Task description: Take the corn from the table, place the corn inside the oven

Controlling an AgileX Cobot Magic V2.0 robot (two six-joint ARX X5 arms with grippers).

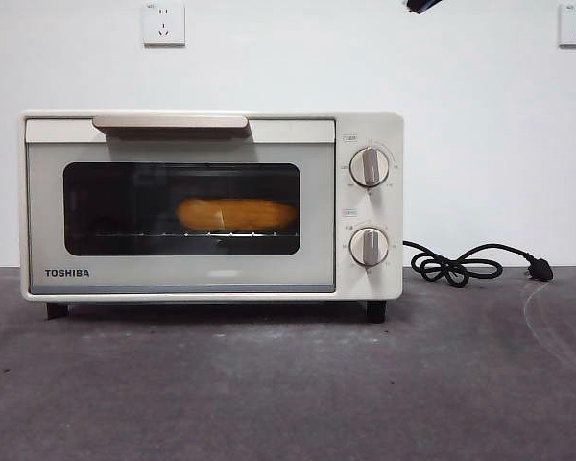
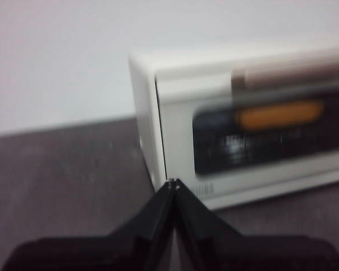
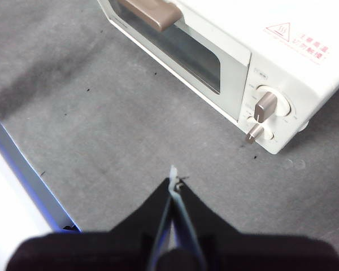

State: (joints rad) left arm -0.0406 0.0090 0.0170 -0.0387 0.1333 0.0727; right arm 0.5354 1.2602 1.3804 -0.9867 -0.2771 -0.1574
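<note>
One oven (image 1: 211, 206) stood on the table (image 1: 288, 384) with its door shut. One corn (image 1: 236, 214) lay inside on the wire rack, visible through the dark glass. The oven carried two knobs (image 1: 370, 167), one bar handle (image 1: 170, 122) and one black cord (image 1: 461, 264) coiled beside it. Two wall sockets (image 1: 163, 23) were mounted above. The left gripper (image 2: 173, 182) and the right gripper (image 3: 174, 180) each had both jaws pressed together, holding nothing, clear of the oven.

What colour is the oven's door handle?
Beige, on the oven; the handle shows best in the front view.
</note>
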